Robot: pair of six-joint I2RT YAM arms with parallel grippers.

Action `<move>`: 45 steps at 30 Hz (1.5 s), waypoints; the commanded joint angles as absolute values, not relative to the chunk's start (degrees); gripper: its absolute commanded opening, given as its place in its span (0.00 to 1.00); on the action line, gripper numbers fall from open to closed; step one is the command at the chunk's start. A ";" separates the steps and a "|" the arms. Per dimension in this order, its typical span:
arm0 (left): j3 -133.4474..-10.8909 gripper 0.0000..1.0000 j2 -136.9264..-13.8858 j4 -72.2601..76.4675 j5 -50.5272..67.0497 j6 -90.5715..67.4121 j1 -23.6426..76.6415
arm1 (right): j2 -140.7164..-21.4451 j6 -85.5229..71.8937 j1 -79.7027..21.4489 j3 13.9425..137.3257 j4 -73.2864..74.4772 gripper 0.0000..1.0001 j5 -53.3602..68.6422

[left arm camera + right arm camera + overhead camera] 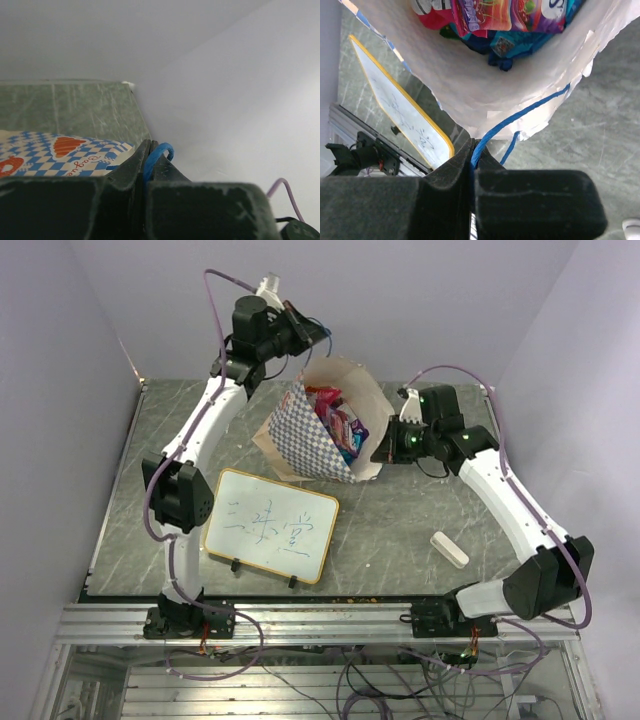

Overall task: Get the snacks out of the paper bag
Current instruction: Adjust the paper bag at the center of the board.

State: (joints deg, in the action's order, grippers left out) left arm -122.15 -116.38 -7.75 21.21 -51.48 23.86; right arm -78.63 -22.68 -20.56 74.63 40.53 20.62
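The grey stone worktop (400, 530) is walled in on the left, back and right, with a metal rail along its near edge. Bare stone lies right of centre between the things. One framed whiteboard (272, 525) lies at the near left, just beside the bag's foot, with large blue handwriting across it. One paper bag (310, 435) sits mid-worktop toward the back, tilted, its mouth spread between the two arms. Its blue-white chequered band carries an orange mark and script beginning "Bague", the rest cut off. The snacks (338, 425) are inside it, heaped: red, pink-purple and blue-teal packets overlap too much for a sure count, and their lettering is unreadable. One white eraser (449, 548) lies well apart at the near right. The left tool (148, 150) is clenched on one blue cord handle (161, 149), raised behind the bag. The right tool (472, 150) grips the second cord (520, 117) at the bag's right rim.
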 commanded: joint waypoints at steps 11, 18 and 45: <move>-134.38 0.07 -126.47 11.24 33.53 -58.69 9.17 | -95.69 -29.41 -24.34 97.13 29.16 0.00 26.49; -146.66 0.07 -133.97 23.42 33.89 -69.52 4.31 | -105.06 -35.38 -30.17 109.33 27.53 0.00 25.03; -105.18 0.07 -108.53 26.82 38.70 -70.63 18.56 | -92.06 -28.51 -31.43 76.58 25.62 0.00 13.00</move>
State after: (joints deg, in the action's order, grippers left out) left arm -109.30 -115.96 21.54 36.42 -72.88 13.52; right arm -96.20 -32.45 -32.10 79.24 23.73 19.40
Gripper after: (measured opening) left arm 0.077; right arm 0.005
